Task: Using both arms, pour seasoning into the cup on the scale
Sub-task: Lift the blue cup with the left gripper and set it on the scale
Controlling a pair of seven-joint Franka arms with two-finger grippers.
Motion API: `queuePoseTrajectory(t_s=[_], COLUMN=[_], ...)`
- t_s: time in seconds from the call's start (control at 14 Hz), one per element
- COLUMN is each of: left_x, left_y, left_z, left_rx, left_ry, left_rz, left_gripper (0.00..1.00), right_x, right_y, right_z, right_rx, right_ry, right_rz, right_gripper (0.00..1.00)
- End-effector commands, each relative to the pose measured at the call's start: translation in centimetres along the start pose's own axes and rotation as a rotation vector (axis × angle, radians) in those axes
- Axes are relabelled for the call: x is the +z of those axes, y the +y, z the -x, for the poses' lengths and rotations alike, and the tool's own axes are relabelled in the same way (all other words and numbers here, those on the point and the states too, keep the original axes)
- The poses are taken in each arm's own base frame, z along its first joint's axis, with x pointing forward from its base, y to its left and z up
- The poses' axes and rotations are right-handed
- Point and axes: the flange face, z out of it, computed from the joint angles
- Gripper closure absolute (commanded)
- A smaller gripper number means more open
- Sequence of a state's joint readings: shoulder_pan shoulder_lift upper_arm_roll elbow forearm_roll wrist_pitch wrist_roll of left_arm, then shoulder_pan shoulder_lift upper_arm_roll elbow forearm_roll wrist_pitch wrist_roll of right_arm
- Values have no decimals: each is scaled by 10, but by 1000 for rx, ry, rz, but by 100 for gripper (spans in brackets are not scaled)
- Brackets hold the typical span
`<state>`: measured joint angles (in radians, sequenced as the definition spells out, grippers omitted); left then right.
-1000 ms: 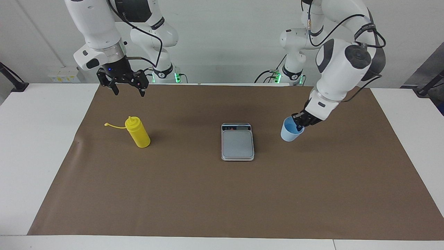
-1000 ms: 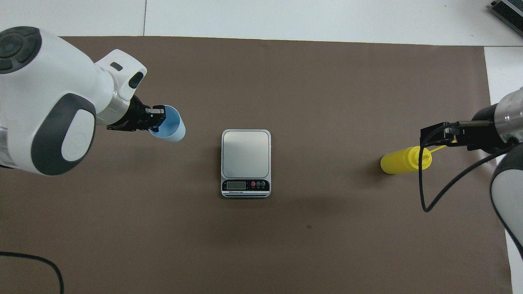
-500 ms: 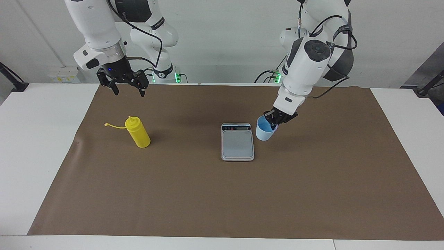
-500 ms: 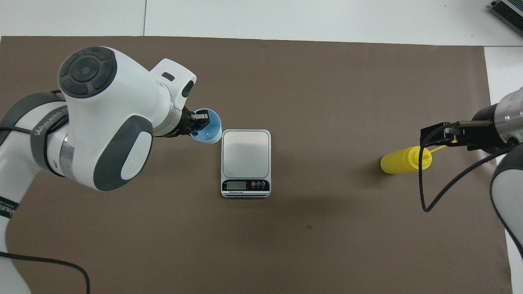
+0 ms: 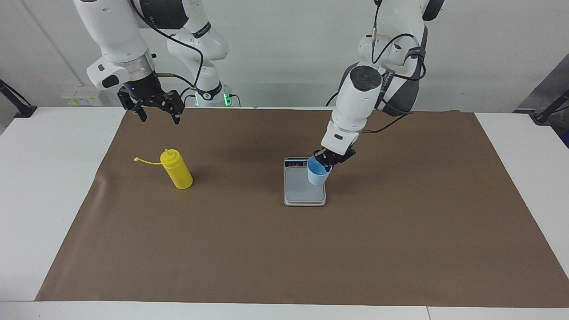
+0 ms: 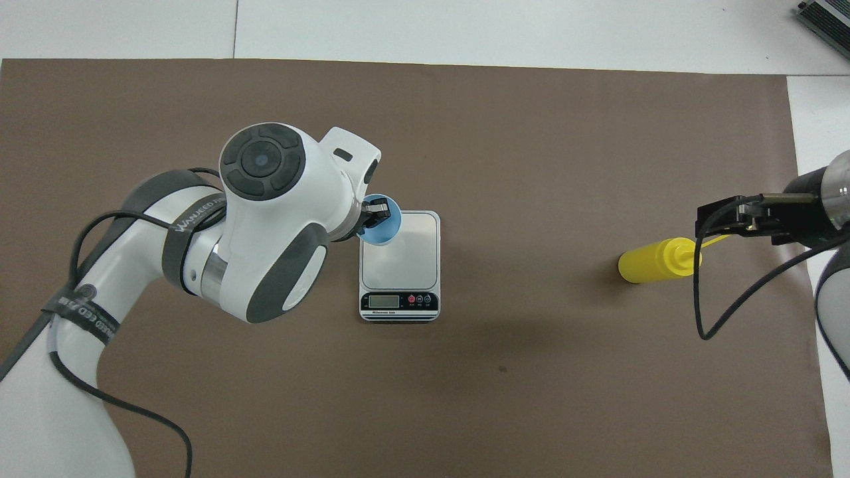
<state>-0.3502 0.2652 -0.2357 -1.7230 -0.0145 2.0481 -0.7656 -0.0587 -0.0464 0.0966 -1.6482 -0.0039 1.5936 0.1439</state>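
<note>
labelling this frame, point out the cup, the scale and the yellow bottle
cup (image 5: 316,176), facing view, on its outer wall
scale (image 6: 402,249), overhead view, on its bare weighing plate
yellow bottle (image 5: 178,172), facing view, on its body

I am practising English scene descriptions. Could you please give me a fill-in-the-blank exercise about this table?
1. The left gripper holds the rim of the light blue ____.
2. That held thing is over the grey ____, toward its edge.
3. The seasoning bottle is bright ____.
4. The right gripper, jaws open, holds ____.

Missing words: cup; scale; yellow; nothing
</note>
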Motion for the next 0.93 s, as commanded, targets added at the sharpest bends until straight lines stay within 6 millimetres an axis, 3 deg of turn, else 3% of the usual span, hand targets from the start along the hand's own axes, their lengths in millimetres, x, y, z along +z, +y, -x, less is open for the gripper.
queuePoseTrajectory(t_s=[0.0, 0.21, 0.43, 0.57, 0.86], left_x=[22, 30, 36, 40, 44], left_y=[-3, 3, 5, 5, 5], left_z=[18, 30, 31, 33, 38], left_rx=[-17, -16, -17, -14, -9], left_ry=[31, 34, 39, 39, 39], left_rz=[-15, -11, -4, -3, -5], left_gripper=[100, 100, 100, 100, 100], right_x=[0, 1, 22, 30, 31], right_y=[4, 8, 9, 23, 24], right_z=[6, 4, 15, 19, 19], right_rx=[-21, -36, -82, -113, -127], right_ry=[3, 12, 5, 11, 13], right_rz=[-20, -21, -16, -15, -17], right_gripper=[0, 0, 0, 0, 0])
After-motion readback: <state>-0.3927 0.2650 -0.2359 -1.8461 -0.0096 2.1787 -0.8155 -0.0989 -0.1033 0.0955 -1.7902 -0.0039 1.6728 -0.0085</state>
